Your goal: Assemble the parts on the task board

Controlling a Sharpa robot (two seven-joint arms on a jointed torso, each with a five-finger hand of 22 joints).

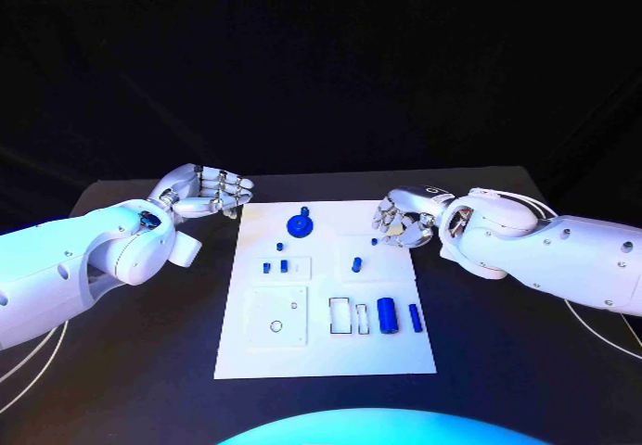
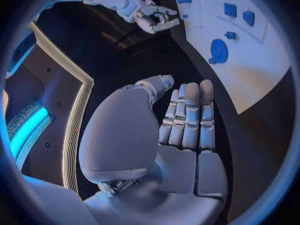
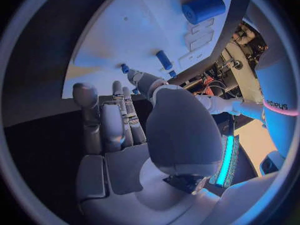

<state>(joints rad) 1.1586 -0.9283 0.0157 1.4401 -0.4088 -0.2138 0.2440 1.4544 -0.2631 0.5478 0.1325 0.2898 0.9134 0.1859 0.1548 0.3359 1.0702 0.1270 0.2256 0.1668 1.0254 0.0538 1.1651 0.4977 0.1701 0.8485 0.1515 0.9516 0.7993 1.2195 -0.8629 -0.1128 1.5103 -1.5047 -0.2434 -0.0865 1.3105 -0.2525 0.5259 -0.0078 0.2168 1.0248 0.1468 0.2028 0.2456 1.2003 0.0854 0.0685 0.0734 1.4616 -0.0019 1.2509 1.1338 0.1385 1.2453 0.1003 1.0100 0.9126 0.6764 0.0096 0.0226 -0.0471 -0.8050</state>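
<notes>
The board (image 1: 327,357) lies between both hands. The right hand (image 1: 405,221), empty with fingers apart, overlaps its edge, nearest the small peg (image 1: 373,242); the left hand (image 1: 208,193), likewise empty, sits beside the board.

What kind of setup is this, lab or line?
Most likely a lab test bench, not a production line: a black table against a dark backdrop, one white task board with small blue parts laid out on it, and the left hand and right hand empty beside it.

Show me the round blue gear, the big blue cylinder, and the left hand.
Round blue gear (image 1: 301,224), head view, its disc centre.
Big blue cylinder (image 1: 387,315), head view, mid-body.
Left hand (image 1: 214,190), head view, back of its fingers.
</notes>
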